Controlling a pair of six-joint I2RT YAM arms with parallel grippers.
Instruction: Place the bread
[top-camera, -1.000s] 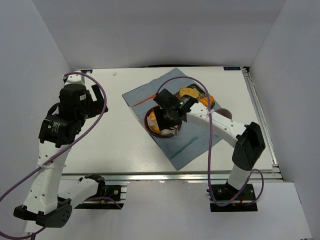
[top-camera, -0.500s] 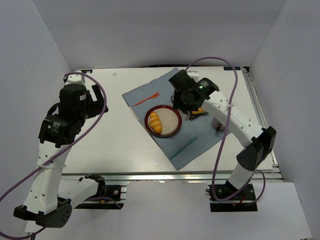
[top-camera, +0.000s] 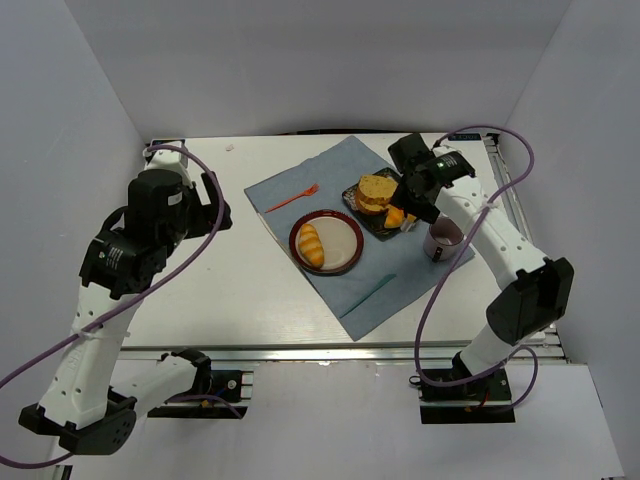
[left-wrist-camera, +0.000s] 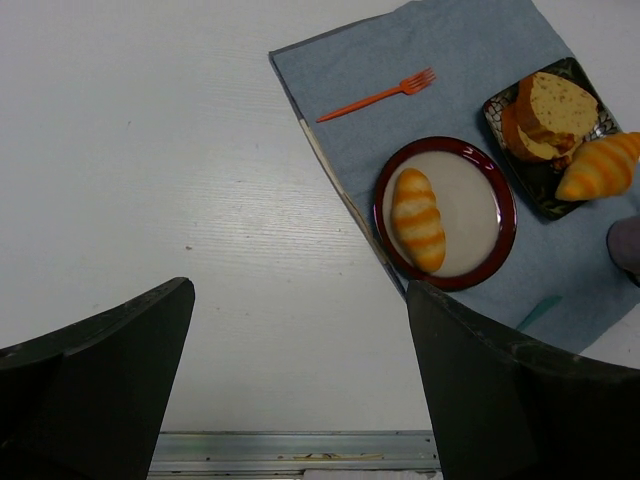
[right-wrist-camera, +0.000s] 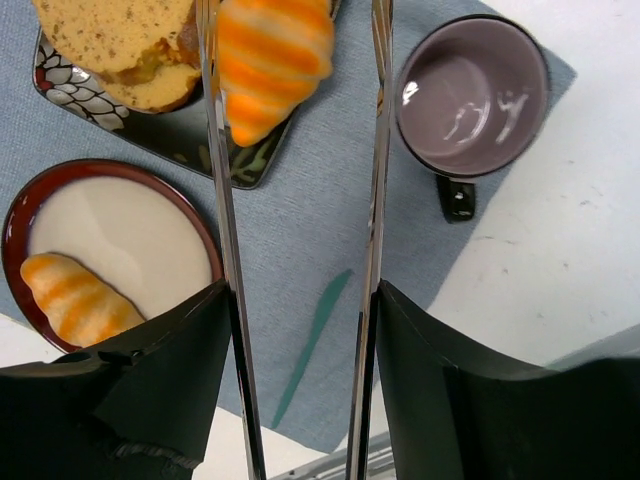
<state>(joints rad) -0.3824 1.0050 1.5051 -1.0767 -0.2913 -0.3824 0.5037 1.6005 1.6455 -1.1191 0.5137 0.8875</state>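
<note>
A white table top (top-camera: 250, 290) with a metal rail (top-camera: 350, 352) along its near edge stands boxed in by plain pale grey walls: a back wall (top-camera: 320, 70), a left panel (top-camera: 60, 150) and a right panel (top-camera: 590, 150). The light is soft and even.

Three downward views; shared bread (top-camera: 313, 244)

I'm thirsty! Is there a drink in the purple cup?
Empty. The right wrist view looks straight down into the purple mug, and only its bare, shiny bottom shows; no liquid.
</note>
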